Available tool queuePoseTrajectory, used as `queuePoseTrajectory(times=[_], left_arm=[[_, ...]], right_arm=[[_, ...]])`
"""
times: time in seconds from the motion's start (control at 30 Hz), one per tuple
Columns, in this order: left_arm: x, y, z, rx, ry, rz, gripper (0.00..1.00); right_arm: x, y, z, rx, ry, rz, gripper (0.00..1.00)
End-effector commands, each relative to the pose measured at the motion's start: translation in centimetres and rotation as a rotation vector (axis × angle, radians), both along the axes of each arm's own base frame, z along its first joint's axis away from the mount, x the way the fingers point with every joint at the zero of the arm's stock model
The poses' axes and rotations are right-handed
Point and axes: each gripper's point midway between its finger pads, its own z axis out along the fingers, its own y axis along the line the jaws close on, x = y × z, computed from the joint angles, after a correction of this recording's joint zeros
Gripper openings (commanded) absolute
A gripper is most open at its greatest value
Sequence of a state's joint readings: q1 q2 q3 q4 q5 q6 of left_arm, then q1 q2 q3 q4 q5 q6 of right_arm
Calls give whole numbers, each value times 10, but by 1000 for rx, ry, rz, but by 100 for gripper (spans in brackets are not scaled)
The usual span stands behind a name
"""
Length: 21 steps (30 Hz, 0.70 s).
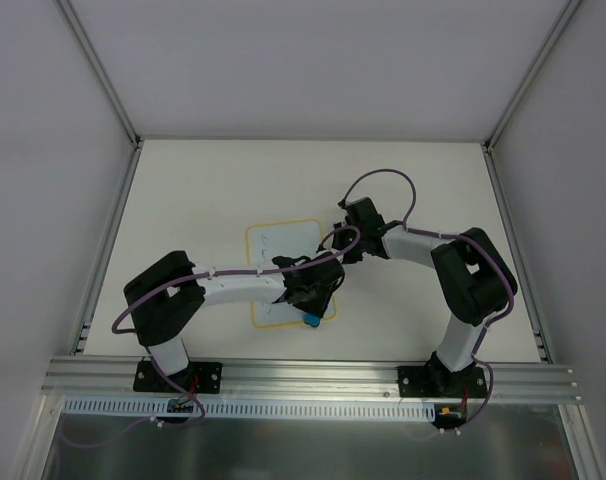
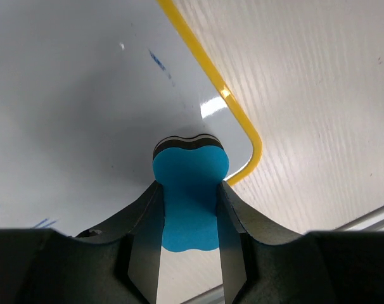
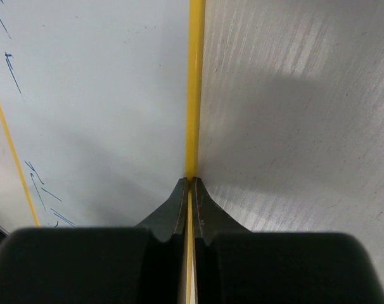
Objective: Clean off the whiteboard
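The whiteboard (image 1: 279, 246), white with a yellow border, lies in the middle of the table. My left gripper (image 1: 310, 300) is shut on the blue bone-shaped eraser (image 2: 190, 196) and presses its dark pad on the board near the board's rounded near-right corner (image 2: 254, 147). A short blue mark (image 2: 158, 61) shows ahead of the eraser. My right gripper (image 1: 345, 243) is shut on the board's yellow right edge (image 3: 194, 88), its jaws closed over the thin rim. Blue strokes (image 3: 43, 183) show on the board in the right wrist view.
The table is pale with a light wood grain (image 2: 319, 95). An aluminium rail (image 1: 313, 375) runs along the near edge, and grey walls with metal posts (image 1: 103, 75) enclose the table. Purple cables loop over both arms.
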<state>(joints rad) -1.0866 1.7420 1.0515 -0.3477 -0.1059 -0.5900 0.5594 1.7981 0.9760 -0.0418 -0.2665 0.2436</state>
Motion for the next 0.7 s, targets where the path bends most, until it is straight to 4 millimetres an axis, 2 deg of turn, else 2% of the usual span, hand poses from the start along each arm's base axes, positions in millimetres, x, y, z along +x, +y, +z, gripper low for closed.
queuePoseTrajectory(times=[0.0,0.07,0.1,0.2,0.37,0.5,0.67], left_arm=[[-52,57,-28,189,183,3,0],[-52,68,-25,199,167,61,0],[-46,76,-26,213,151,101,0],[-48,106,-33,243,178,198,0],[-44,128,-31,249,177,261,0],[-52,121,-31,260,195,170,0],[-61,92,-26,248,187,24,0]], right_arm=[[-21,-31,-43,-155,105,-25,0],[-20,-31,-43,-155,103,-24,0],[-20,-32,-43,-155,103,-25,0],[-20,-31,-44,-152,108,-22,0],[-22,-31,-45,-153,112,-20,0],[-21,-31,-44,-149,111,-23,0],[-21,-31,-45,-151,112,-25,0]])
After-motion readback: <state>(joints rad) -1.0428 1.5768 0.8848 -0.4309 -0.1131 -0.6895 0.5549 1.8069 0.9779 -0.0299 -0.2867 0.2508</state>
